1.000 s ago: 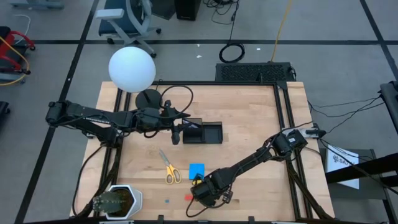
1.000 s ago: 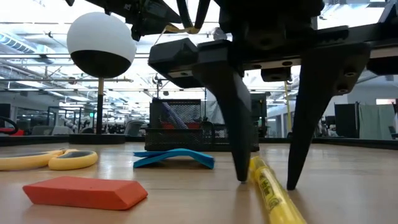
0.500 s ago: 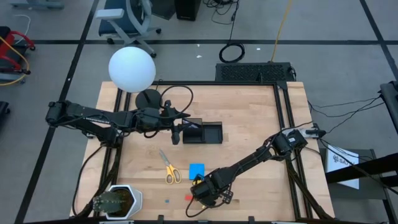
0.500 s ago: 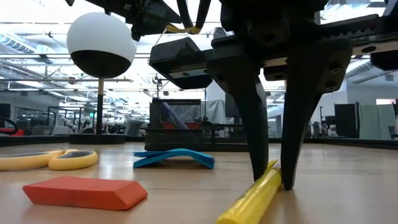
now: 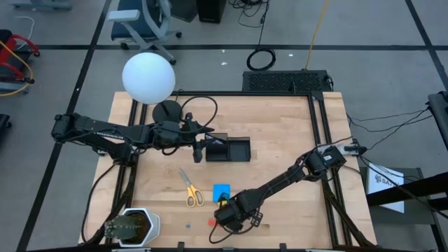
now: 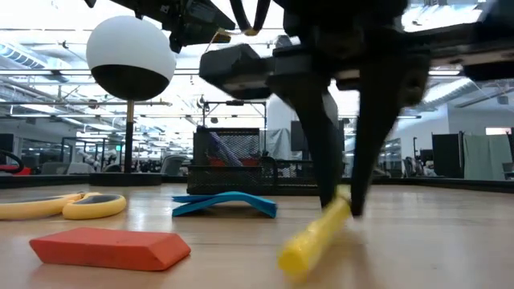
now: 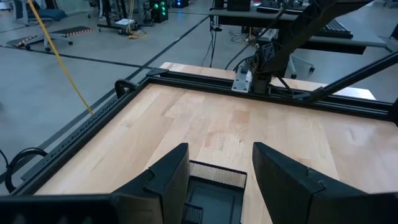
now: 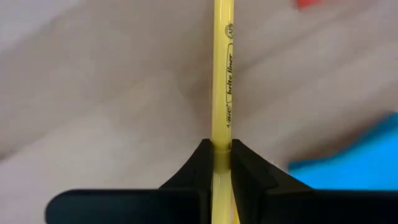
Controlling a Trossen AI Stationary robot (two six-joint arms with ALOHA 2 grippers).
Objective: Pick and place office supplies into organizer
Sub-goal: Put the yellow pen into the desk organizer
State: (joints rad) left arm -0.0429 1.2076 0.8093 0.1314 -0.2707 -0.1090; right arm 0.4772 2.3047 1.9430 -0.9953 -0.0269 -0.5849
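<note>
A yellow highlighter [image 8: 221, 81] is clamped between the two dark fingers [image 8: 193, 168] of the right end effector [image 6: 341, 205], near the front edge of the bench [image 5: 280, 133]. In the low view the highlighter [image 6: 313, 237] is seen tilted, its gripped end raised and its free end pointing down toward the bench; whether that end touches the wood cannot be told. In the right wrist view the barrel runs straight out from between the narrowly closed fingers, black print being legible along it.

Just beside the right end effector [image 5: 227, 213], a blue square note pad [image 5: 221, 191] lies on the bench, and a small red eraser [image 6: 108, 247] lies flat close by. Yellow-handled scissors [image 5: 190, 188] lie farther toward the left side, apart from the note pad.

The black organizer [image 5: 229, 149] stands near the middle of the bench, well apart from the highlighter. In the low view a purple pen [image 6: 218, 149] is seen leaning inside it.

The left end effector [image 7: 214, 171] is held over the organizer's left part, its fingers set fairly wide with nothing between them; the mesh wall of the organizer [image 7: 217, 174] shows in the gap.

A lamp with a white globe [image 5: 148, 78] on a round black base [image 5: 166, 110] stands at the bench's far left corner.
</note>
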